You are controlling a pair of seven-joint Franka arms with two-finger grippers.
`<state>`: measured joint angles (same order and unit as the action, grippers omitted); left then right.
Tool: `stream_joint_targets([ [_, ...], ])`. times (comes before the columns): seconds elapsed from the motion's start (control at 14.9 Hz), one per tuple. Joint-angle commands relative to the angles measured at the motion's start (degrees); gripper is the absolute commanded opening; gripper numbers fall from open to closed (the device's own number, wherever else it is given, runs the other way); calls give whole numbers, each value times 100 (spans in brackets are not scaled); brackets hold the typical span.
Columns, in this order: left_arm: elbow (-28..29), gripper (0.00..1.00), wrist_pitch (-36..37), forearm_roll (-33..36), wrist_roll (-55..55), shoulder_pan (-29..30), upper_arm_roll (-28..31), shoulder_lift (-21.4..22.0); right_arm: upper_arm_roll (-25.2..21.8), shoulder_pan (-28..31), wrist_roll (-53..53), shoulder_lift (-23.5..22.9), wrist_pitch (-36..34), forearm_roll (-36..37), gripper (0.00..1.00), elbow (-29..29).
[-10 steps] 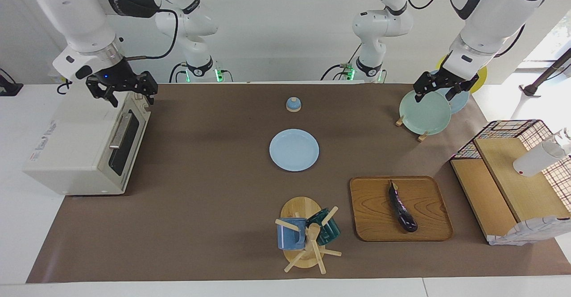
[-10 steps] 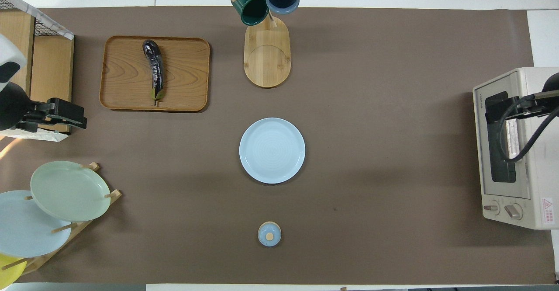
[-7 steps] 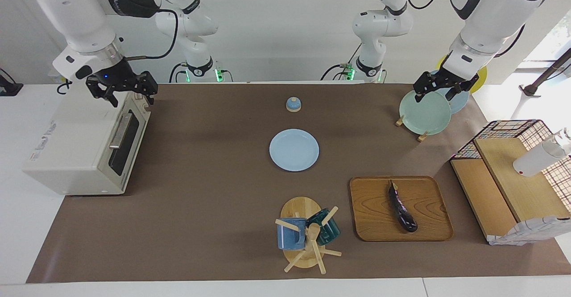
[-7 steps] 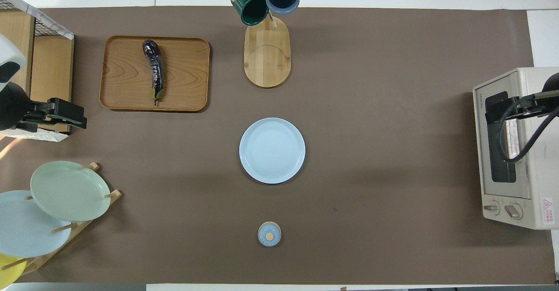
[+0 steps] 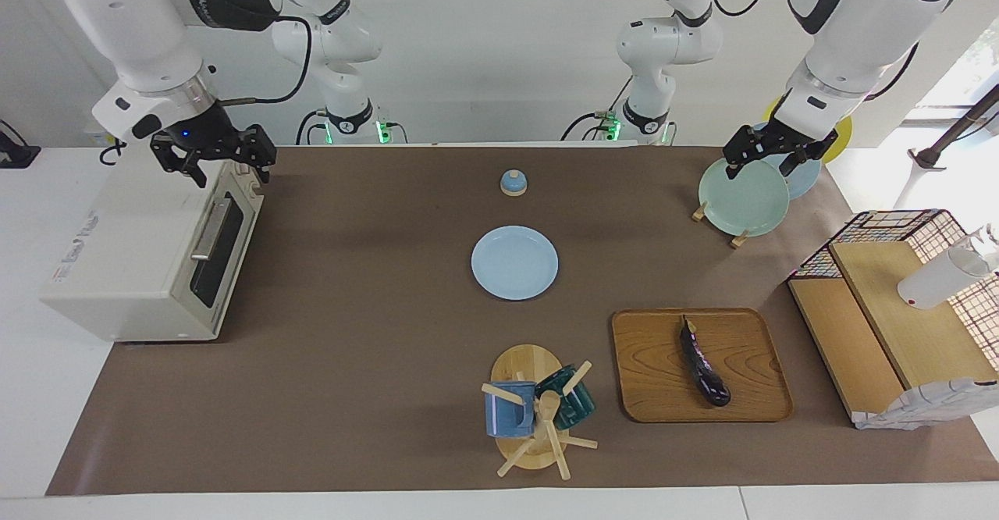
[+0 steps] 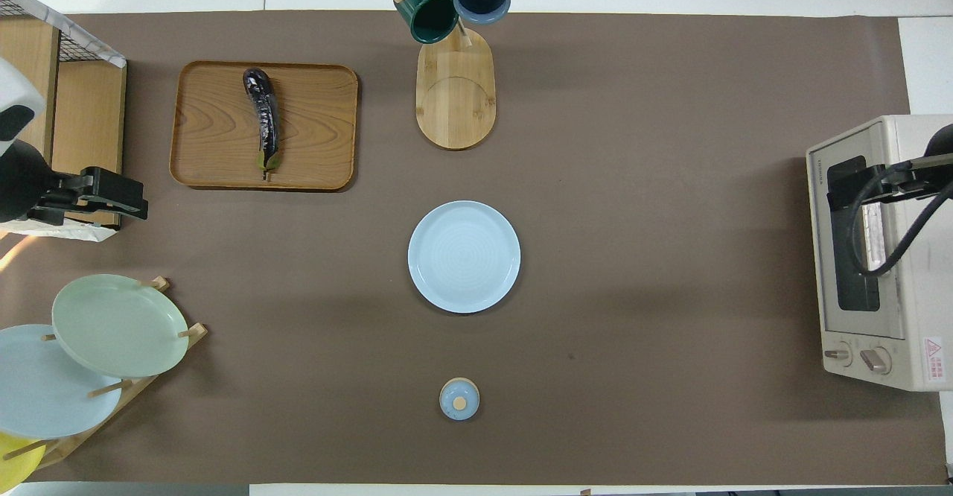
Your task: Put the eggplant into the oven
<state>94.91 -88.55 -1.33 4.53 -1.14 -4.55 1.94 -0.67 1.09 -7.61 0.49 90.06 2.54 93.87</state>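
Purple eggplant [image 5: 704, 364] on tray [image 5: 648, 364]; facing view alone: both empty pincers' [image 5: 217, 162] [image 5: 767, 158] fingers apart.

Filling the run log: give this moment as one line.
eggplant: on tray | oven: door shut | left end effector: open, over plate rack | right end effector: open, over oven

Both arms are glossy white with rounded shells, dark grey joint bands and black cables looping along them. Each ends in a black pincer: left pincer [image 5: 766, 158], right pincer [image 5: 212, 159]. Green lights glow at the bases.
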Motion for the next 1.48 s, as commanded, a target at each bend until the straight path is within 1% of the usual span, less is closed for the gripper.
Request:
stream_joint_targets([
  [0.0,72,100,-214,-25,-75,-26,33,44,14,23,32,39,-68,-140,100,-9],
  [0.2,63,100,-407,-60,-67,-44,25,26,14,40,23,48,-68,-140,100,17],
  [0.27,72,100,-539,-182,-40,-44,33,17,14,32,5,83,-68,-140,100,61],
  [0.47,37,100,-820,-385,-23,-35,33,-219,14,14,23,92,-59,-122,100,61],
  [0.61,2,100,-996,-421,-14,-79,25,-500,14,14,32,92,-59,-105,100,61],
  [0.67,-120,100,-1049,-421,-14,-97,16,-702,14,14,14,92,-59,-105,94,70],
  [0.74,-252,100,-1059,-438,-14,-88,-2,-956,14,6,40,101,-59,-79,84,79],
  [0.87,-402,100,-1137,-430,-14,-123,-19,-1369,14,5,40,92,-59,-70,82,79],
  [0.94,-420,100,-1233,-421,-14,-184,-19,-1502,14,5,40,92,-59,-70,80,79],
  [1.08,-420,100,-1715,-412,-14,-281,-19,-1853,14,14,-3,92,-59,-61,20,87],
  [1.14,-412,100,-1901,-394,-23,-334,-19,-1986,14,23,-3,109,-50,-61,0,148],
  [1.35,-464,100,-2253,-359,-40,-422,-10,-2530,-12,84,-179,302,317,-61,0,613],
  [1.41,-595,100,-2411,-359,-66,-448,-2,-2749,-39,137,-179,381,606,-43,0,850],
])
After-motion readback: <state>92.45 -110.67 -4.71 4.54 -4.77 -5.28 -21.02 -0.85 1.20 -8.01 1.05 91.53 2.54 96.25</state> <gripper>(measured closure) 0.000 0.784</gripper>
